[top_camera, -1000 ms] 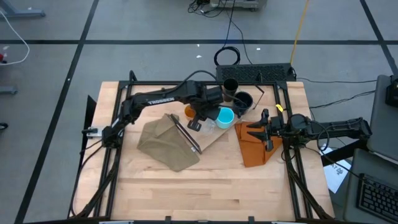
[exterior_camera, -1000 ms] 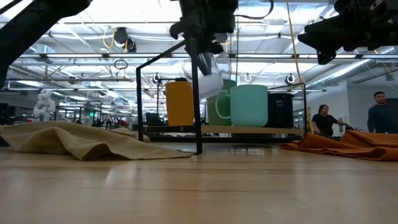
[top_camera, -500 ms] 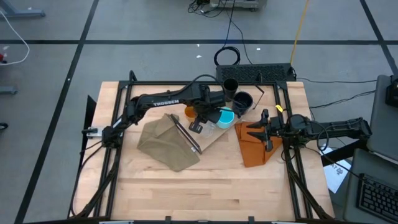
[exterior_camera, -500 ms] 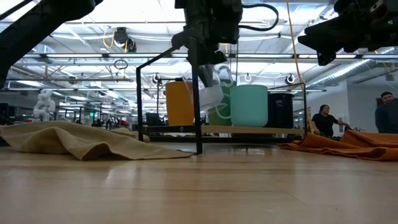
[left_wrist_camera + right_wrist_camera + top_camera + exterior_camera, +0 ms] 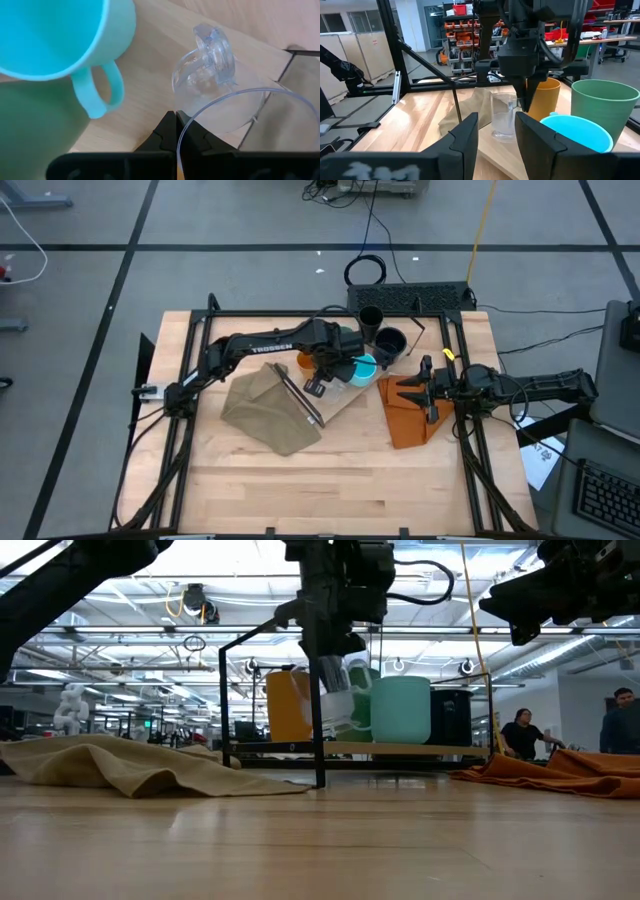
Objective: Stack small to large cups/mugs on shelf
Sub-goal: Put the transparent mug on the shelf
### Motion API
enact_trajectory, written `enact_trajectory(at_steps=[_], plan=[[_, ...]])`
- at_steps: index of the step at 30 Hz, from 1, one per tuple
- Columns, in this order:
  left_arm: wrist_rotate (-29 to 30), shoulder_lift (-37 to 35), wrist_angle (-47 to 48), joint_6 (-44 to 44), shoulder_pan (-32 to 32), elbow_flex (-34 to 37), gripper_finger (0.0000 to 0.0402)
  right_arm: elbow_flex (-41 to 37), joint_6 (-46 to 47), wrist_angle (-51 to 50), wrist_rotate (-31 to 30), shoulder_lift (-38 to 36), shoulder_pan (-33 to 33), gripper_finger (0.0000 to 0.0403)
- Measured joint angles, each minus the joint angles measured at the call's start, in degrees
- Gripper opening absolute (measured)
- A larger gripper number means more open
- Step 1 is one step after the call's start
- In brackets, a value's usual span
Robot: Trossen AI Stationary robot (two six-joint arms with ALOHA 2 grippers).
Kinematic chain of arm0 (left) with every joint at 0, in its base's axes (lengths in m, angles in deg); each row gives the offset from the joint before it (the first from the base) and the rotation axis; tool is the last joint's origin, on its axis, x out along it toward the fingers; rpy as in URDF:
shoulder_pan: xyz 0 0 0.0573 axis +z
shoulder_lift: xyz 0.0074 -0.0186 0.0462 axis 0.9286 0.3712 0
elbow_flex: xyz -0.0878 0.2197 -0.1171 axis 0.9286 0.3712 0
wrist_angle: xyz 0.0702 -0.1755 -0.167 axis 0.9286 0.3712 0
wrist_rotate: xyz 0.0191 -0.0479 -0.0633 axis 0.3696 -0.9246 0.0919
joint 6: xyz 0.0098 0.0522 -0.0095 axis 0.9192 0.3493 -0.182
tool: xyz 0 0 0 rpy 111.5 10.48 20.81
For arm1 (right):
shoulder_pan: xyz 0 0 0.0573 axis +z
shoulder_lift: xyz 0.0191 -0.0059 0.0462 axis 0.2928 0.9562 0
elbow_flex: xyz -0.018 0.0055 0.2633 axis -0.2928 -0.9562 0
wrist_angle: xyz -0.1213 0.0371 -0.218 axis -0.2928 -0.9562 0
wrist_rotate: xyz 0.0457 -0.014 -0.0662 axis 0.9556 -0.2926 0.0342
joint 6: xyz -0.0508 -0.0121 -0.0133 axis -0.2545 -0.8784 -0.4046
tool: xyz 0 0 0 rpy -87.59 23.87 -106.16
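We see a glossy, see-through plastic cup [image 5: 220,100], a smooth matt cyan mug [image 5: 60,40], a pale wooden shelf [image 5: 150,60], and soft creased olive cloth [image 5: 265,412].

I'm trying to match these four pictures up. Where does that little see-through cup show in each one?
High view: the clear cup sits mid-table on the shelf, under the left pincer.
Low view: just right of the black upright post, left of the cyan mug.
Left wrist view: right half, rim nipped by the shut pincer.
Right wrist view: centre, below the other arm's pincer.
Shared landmark: the cyan mug beside it.
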Motion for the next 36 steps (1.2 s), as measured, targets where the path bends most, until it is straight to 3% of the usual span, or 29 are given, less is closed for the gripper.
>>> enact_trajectory(at_steps=[17,27,36], plan=[[0.10,0.13,-0.79,0.12,0.33,0.16,0.0000,0.00,0.00,-0.03,0.00,0.00,-0.01,0.0121],[-0.10,-0.26,-3.53,-1.37,0.97,4.37,0.0002,0.00,0.00,-0.03,0.00,0.00,0.01,0.0121],[-0.14,0.02,-5.61,-2.98,0.92,4.24,0.0022,0.00,0.00,-0.03,0.00,0.02,-0.01,0.0121]])
